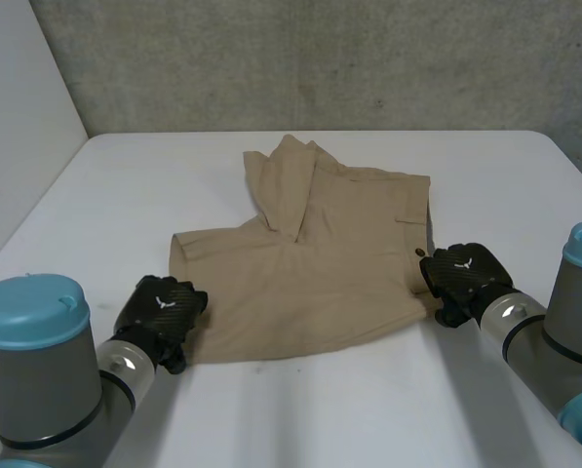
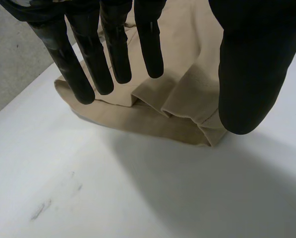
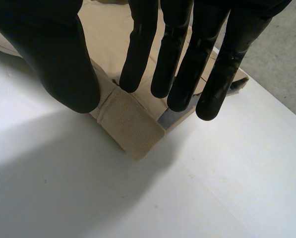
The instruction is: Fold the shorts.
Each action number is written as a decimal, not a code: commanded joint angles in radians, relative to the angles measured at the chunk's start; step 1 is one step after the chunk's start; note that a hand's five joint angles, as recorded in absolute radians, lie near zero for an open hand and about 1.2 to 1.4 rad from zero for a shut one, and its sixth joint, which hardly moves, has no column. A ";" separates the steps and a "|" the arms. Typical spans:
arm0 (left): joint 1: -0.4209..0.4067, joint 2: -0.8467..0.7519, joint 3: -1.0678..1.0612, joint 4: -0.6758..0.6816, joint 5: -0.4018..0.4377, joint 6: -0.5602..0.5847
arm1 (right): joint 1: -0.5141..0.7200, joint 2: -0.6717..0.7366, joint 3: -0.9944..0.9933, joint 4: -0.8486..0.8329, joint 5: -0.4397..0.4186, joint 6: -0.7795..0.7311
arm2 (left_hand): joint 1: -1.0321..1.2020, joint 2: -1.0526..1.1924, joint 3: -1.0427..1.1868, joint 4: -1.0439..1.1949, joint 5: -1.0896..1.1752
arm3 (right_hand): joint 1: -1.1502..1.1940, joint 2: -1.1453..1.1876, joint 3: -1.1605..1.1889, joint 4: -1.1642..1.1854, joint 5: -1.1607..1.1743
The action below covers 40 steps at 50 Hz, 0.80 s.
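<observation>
The tan shorts lie at the middle of the white table, partly folded, with one leg turned over toward 12 o'clock, the side of the grey wall. From the head view the left hand sits at the shorts' 8 o'clock corner and the right hand at their 4 o'clock edge, but the fingers cannot be read there. The left wrist view fills that in: straight fingers set wide from the thumb over a rumpled hem, holding nothing, with faint scuffs on the bare table beyond. The right wrist view shows a much narrower gap, thumb and fingers on either side of the waistband corner. Whether either hand touches the cloth I cannot tell.
</observation>
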 commanded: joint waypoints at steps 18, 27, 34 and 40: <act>-0.023 -0.072 0.040 0.091 -0.002 -0.009 | 0.001 0.005 -0.008 -0.002 -0.003 -0.003 | 0.867 0.867 0.868 0.864 0.869 | 0.591 0.456 0.458 0.458 0.470; -0.015 0.124 0.014 0.077 -0.003 -0.006 | 0.001 -0.061 -0.017 0.015 0.004 -0.014 | 0.867 0.867 0.868 0.864 0.869 | 0.591 0.456 0.458 0.458 0.470; 0.002 0.323 0.003 -0.017 -0.002 -0.003 | 0.004 -0.194 -0.051 0.127 -0.008 -0.017 | 0.867 0.867 0.868 0.864 0.869 | 0.591 0.456 0.458 0.458 0.470; 0.008 0.469 0.012 -0.105 0.002 -0.007 | -0.004 -0.326 -0.077 0.273 -0.060 -0.022 | 0.867 0.867 0.868 0.864 0.869 | 0.591 0.456 0.458 0.458 0.470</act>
